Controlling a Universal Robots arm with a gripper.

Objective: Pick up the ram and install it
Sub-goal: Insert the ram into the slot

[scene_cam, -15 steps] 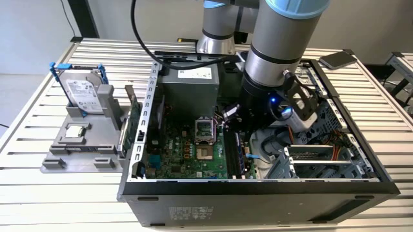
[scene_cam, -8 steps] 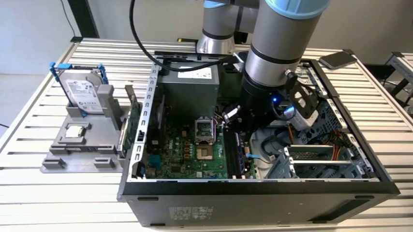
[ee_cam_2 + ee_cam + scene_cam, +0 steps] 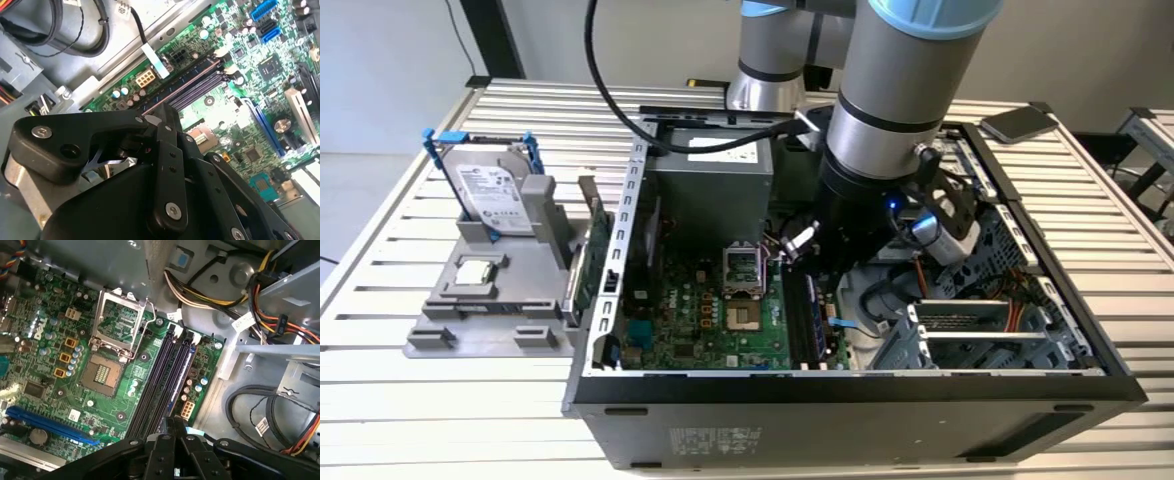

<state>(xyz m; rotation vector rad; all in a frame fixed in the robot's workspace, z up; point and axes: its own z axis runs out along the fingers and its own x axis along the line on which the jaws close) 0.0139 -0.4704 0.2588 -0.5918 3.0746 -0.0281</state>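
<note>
The ram (image 3: 184,371) stands on edge as a thin bluish strip in the outermost of the black memory slots (image 3: 162,385), next to the motherboard's edge. In both wrist views my gripper (image 3: 173,421) hangs directly over one end of that strip, its black fingers (image 3: 167,117) drawn together. I cannot tell whether they touch the ram. In the exterior view the gripper (image 3: 811,250) is down inside the open computer case (image 3: 854,385), above the far end of the memory slots (image 3: 809,318).
The open processor socket (image 3: 117,332) lies beside the slots. Bundles of cables (image 3: 260,290) and a metal drive cage (image 3: 981,325) crowd the other side. On the exterior view's left, a grey fixture (image 3: 454,320) holds a hard drive (image 3: 494,195), a small silver chip (image 3: 478,270) and an upright green card (image 3: 594,262).
</note>
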